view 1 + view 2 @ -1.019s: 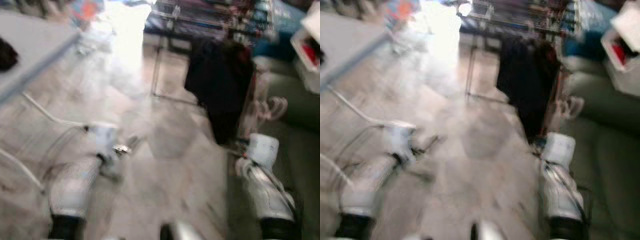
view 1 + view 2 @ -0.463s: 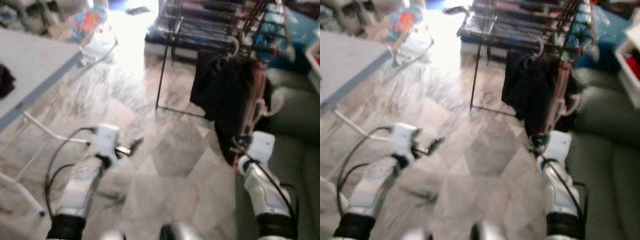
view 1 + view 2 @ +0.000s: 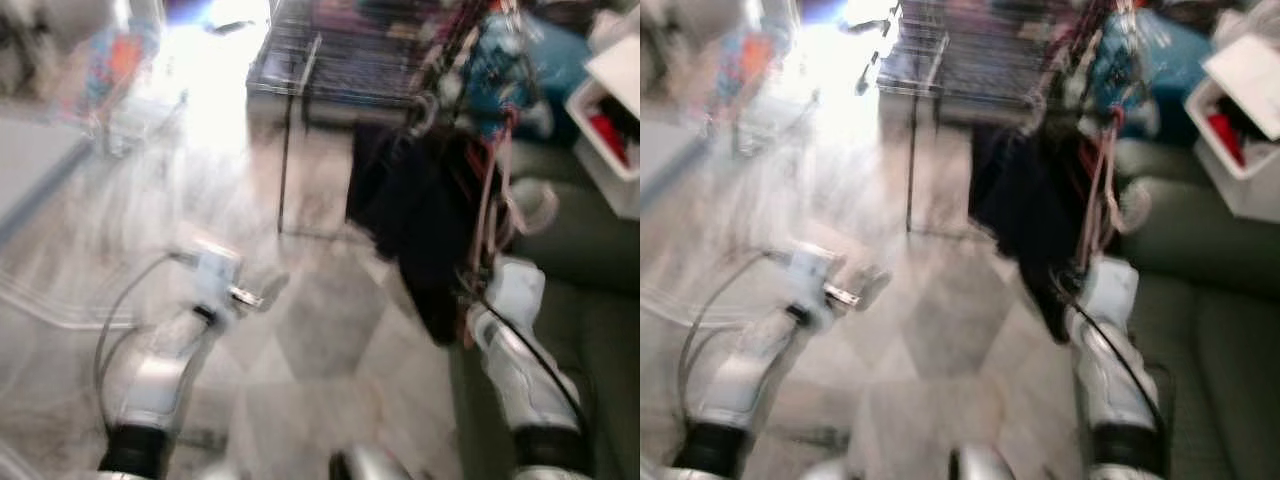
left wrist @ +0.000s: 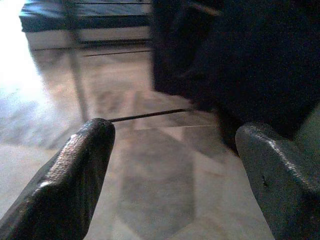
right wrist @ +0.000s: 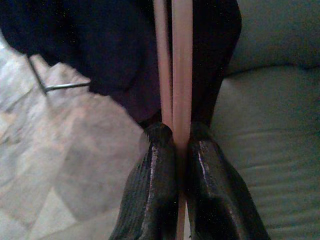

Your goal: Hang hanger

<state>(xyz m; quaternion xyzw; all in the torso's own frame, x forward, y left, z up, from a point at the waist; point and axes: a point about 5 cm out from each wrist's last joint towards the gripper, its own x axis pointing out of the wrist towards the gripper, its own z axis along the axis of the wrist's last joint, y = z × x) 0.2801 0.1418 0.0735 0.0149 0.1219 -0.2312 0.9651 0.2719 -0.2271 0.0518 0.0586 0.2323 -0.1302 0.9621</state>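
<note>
My right gripper (image 5: 176, 150) is clamped on a pink hanger (image 5: 178, 65), its two black fingers (image 5: 152, 185) pressed against the thin pink bars that run up between them. A dark garment (image 3: 420, 210) hangs from the drying rack, beyond the hanger and my right gripper, reaching down toward the floor (image 3: 320, 330). In the head views, which are blurred, the hanger's pink bars (image 3: 1095, 210) rise from my right wrist up toward the drying rack (image 3: 350, 60), a dark wire frame on thin legs standing at the far side of the tiled floor. I cannot tell whether the hanger's hook is touching the rack's rail. More clothes, among them something blue (image 3: 510, 60), crowd the rack's right end.

My left gripper (image 4: 175, 165) is wide apart and holds nothing; its fingers (image 4: 70, 170) frame the floor tiles and the dark garment beyond. In the head view it hangs out over the floor (image 3: 255, 295), well apart from the garment, with a cable looping back along the arm.

A green sofa (image 3: 590, 300) lies just beside my right arm, and a white box (image 3: 1245, 130) with something red in it sits beyond it. Bright light washes out the floor at the far left.
</note>
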